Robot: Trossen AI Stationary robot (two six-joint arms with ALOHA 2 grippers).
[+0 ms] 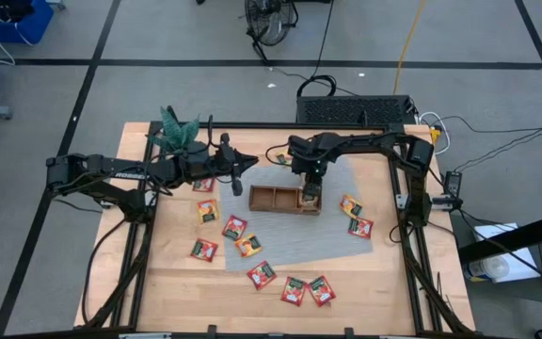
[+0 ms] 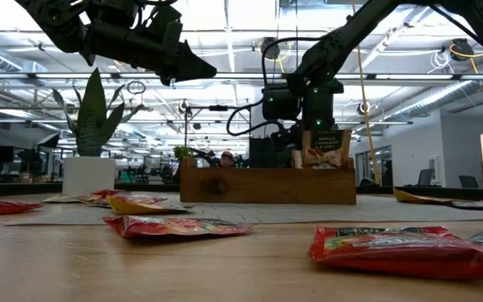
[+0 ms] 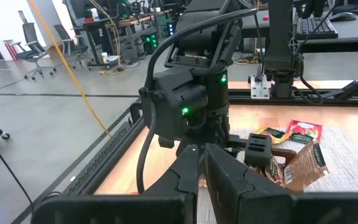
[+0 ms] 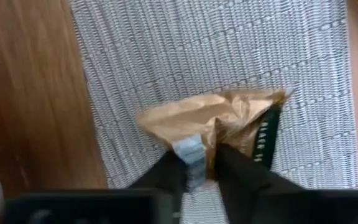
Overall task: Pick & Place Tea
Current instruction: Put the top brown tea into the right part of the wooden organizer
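Observation:
My right gripper (image 1: 310,195) is shut on a tan-brown tea sachet (image 4: 216,121) at the right end of the brown wooden tray (image 1: 273,200). In the low view the sachet (image 2: 324,149) stands upright above the tray (image 2: 225,186), and the tray's near wall hides its lower edge. Whether it is inside a compartment, I cannot tell. My left gripper (image 1: 237,179) is shut and empty, raised above the table to the left of the tray. Several red and orange sachets (image 1: 234,227) lie flat on the table and the grey mat (image 1: 346,174). My right gripper pinches the sachet's upper edge (image 4: 211,138) between its two fingers, coming from above and pointing down. The paper is crumpled where the fingers (image 4: 244,171) meet it. The sachet hangs upright below the fingers, over the grey mat (image 4: 166,56).
A potted plant (image 1: 179,132) stands at the table's far left corner. Two sachets (image 1: 356,217) lie to the right of the tray, and several more lie near the front edge (image 1: 307,290). A black frame (image 1: 412,217) runs along the table's sides.

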